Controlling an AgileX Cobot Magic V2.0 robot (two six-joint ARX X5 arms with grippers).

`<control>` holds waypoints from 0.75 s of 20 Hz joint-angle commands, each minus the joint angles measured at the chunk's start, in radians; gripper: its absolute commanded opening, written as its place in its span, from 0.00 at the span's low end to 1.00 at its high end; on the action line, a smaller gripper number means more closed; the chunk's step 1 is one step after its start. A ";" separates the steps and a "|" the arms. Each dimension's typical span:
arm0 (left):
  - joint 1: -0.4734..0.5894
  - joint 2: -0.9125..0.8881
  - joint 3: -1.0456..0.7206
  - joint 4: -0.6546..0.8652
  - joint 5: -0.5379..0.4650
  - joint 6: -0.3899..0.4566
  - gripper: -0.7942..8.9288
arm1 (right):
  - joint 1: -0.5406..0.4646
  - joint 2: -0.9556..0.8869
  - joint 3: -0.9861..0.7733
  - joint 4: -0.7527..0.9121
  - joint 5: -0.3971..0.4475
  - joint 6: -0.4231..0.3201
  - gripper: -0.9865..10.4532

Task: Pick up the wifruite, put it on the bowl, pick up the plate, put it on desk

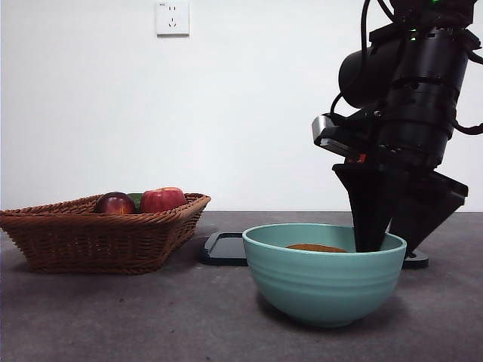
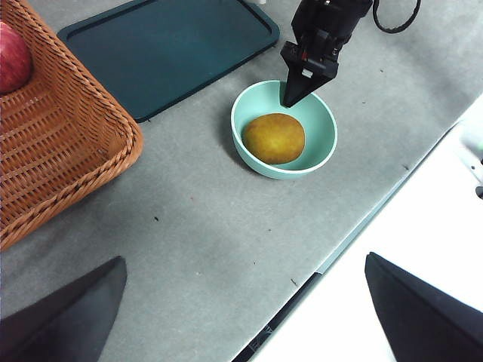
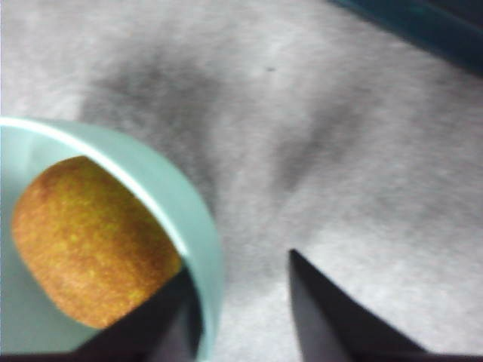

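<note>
1. The bench [image 1: 113, 317] carries a wicker basket [image 1: 98, 234], cut off at the front view's left edge.
2. The tray [image 1: 225, 249] is half hidden behind the bowl [image 1: 324, 279].
3. The right claw [image 1: 371, 240] is closing, straddling the bowl's rim.
4. The left claw [image 2: 241, 317] waits, spread wide.
5. The wifruite [image 2: 273, 138] lies in the bowl, barely topping the rim from the front.
</note>
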 commanded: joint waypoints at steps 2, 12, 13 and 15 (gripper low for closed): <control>-0.005 0.004 0.005 0.014 -0.002 -0.003 0.60 | 0.025 0.020 0.016 0.005 -0.005 -0.013 0.10; -0.005 0.004 0.005 0.023 -0.002 0.001 0.60 | 0.053 0.021 0.112 -0.005 0.080 0.062 0.09; -0.005 0.004 0.005 0.025 -0.002 0.001 0.60 | 0.050 0.029 0.146 -0.016 0.093 0.065 0.09; -0.005 0.004 0.005 0.026 -0.002 0.001 0.60 | 0.029 0.068 0.233 -0.045 0.095 0.065 0.09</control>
